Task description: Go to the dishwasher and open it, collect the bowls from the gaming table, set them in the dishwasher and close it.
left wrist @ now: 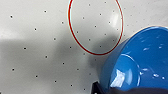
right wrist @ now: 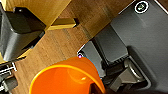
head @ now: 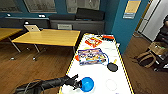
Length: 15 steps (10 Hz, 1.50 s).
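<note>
1. Bowls come first. The blue bowl (head: 87, 84) is at the tip of the left gripper (head: 78, 84), by the near end of the gaming table (head: 100, 72). The left wrist view shows dark gripper parts along the blue bowl's (left wrist: 140, 65) edge, so I think the gripper is closed on its rim.
2. I cannot tell if the blue bowl sits on the white worktop or is lifted just off it.
3. The right wrist view shows an orange-yellow bowl (right wrist: 66, 77) very close to the camera, up above the wooden floor (right wrist: 65, 42). It looks carried by the right gripper, but I cannot tell how its fingers stand.
4. So the task looks about halfway. Both bowls seem picked up or nearly so. Taking them to the dishwasher, putting them in and closing it are left.
5. Farther up the worktop lie a black paddle (head: 112, 67) and a big game box (head: 92, 56), then a red box (head: 93, 41).
6. The left wrist view shows a red ring (left wrist: 95, 26) painted on the dotted worktop, just beside the blue bowl. The head view shows the whole room, with a laptop (head: 32, 28) on a yellow desk (head: 50, 37).
</note>
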### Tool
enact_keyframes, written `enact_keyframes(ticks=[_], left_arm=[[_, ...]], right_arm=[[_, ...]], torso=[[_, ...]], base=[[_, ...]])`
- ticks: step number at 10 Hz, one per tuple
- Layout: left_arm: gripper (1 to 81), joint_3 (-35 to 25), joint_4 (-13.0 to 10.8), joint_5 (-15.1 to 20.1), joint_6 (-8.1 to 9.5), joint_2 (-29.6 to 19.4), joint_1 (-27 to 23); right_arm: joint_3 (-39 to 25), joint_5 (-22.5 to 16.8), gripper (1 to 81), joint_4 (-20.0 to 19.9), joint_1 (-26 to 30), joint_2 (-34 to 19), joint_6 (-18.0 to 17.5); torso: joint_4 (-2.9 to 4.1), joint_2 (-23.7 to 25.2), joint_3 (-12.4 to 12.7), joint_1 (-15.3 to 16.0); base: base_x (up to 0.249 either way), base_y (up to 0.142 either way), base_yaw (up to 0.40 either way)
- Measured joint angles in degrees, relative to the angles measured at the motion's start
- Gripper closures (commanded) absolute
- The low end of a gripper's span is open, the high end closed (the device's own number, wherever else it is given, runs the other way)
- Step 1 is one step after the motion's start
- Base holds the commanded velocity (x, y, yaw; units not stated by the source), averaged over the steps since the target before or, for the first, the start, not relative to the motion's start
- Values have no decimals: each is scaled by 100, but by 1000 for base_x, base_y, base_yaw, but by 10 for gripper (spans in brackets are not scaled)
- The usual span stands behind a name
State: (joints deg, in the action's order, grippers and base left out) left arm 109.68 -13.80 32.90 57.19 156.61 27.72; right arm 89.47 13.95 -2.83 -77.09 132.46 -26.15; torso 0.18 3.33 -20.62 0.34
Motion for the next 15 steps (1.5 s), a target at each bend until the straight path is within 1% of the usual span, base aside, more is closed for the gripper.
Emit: enact_keyframes(ticks=[2, 5, 6, 7, 8, 9, 10, 11, 12, 13, 14, 15], left_arm=[[811, -756, -39, 66, -7, -385, -190], [811, -2146, -113, 55, -40, -967, -746], [811, -2572, -190, 52, -85, -1213, -788], [811, -3011, -288, 33, -195, -1519, -794], [811, -3372, -373, -140, -336, -1893, -794], [811, -3672, -505, -358, -521, -2354, -789], [811, -3931, -629, -562, -802, -2847, -725], [811, -4168, -730, -758, -1152, -3194, -514], [811, -4353, -780, -925, -1548, -3396, -149], [811, -4417, -795, -1150, -1849, -3558, 265], [811, -4417, -844, -1303, -2136, -3777, 662], [811, -4402, -894, -1477, -2354, -3985, 1037]], right_arm=[[-2, -4, 811, 2, -2, 1, 0], [-2, -2, 811, 7, -9, 1, 0], [-2, -2, 811, 11, -30, 0, 0], [-2, -2, 811, 11, -59, 1, 0], [-2, -4, 811, 13, -72, 0, 2], [0, 2, 811, 13, -68, -2, 2], [0, 0, 811, 16, -69, -13, 2], [0, 2, 811, 51, -79, -32, 2], [2, 20, 811, 121, -118, -60, 2], [28, 18, 811, 162, -176, -90, 2], [63, 22, 811, 187, -210, -127, 2], [144, 29, 811, 210, -217, -127, 2]], torso=[[0, 0, 0, 0], [0, 0, 0, 0], [0, 0, 0, 0], [0, 0, 0, 0], [0, 0, 0, 0], [0, 0, 0, 0], [0, 0, 0, 0], [0, 0, 0, 0], [0, 0, 0, 0], [0, 0, 0, 0], [0, 0, 0, 0], [0, 0, 0, 0]], base=[[0, 0, 0], [0, 0, 0], [0, 0, 0], [0, 0, 0], [0, 0, 0], [0, 0, 0], [0, 0, 0], [0, 0, 0], [0, 0, 0], [0, 0, 0], [0, 0, 0], [0, 0, 0]])
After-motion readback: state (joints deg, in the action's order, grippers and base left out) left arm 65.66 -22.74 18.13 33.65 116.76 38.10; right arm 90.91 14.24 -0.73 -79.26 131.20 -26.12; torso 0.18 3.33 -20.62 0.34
